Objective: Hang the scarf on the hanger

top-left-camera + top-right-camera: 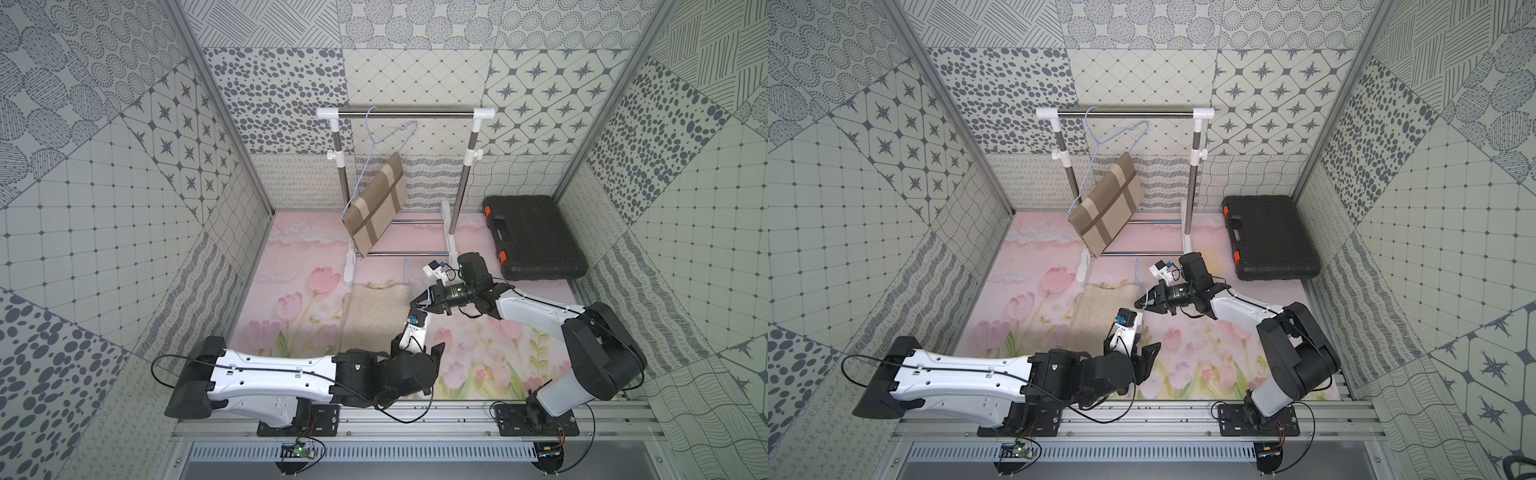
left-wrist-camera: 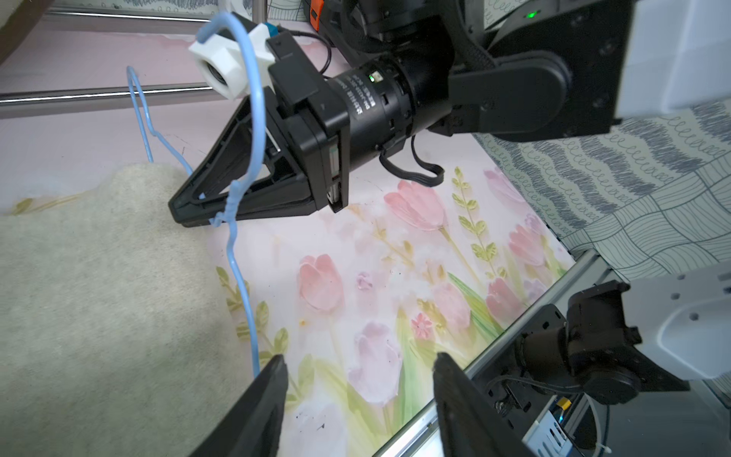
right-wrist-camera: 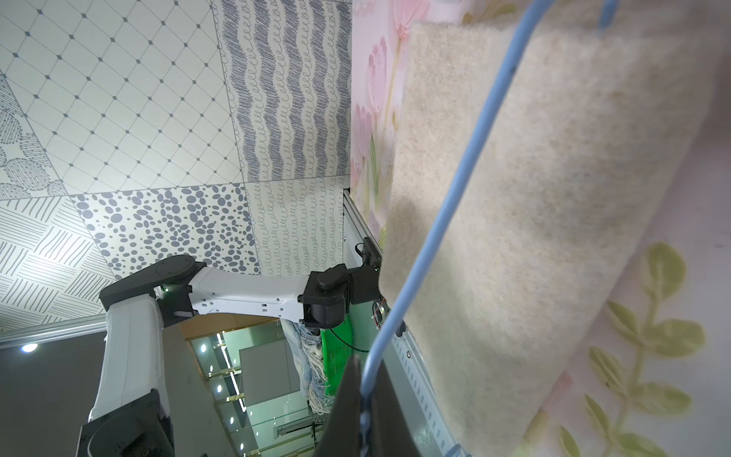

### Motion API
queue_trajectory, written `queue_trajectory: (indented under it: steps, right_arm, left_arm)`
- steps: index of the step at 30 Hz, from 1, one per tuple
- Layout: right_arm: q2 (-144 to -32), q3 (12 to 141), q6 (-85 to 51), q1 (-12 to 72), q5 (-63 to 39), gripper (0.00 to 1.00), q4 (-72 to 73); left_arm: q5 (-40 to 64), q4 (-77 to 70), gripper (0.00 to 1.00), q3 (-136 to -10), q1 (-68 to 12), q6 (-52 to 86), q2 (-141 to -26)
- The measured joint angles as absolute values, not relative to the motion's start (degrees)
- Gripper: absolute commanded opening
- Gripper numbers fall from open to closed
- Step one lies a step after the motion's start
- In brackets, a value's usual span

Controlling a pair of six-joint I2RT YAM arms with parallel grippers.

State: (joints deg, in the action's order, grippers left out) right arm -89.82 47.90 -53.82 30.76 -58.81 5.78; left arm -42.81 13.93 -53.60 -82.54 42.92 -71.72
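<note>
Scarf, cream fleecy cloth: judged soft, light; best pinched at edge beside blue wire hanger. Hanger neck clamped by right jaws; left jaws parted, empty.

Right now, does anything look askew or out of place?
Yes: the hanger on the rack, carrying the brown scarf, hangs askew, slanted across the rail rather than along it. The black case beside the rack looks unrelated.
</note>
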Motion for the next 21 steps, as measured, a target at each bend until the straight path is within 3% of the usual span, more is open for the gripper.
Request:
queue_trajectory:
  steps: [10, 21]
  right_arm:
    - [-89.8, 48.0, -53.8, 30.9, -58.4, 0.0, 5.7]
    - [-89.4, 48.0, -53.7, 30.9, -58.4, 0.0, 4.2]
  left_arm:
    - [-49.6, 28.6, 0.64, -60.6, -82.9, 55.0, -81.9]
    - [-51.8, 36.3, 0.62, -56.9, -80.3, 65.1, -85.7]
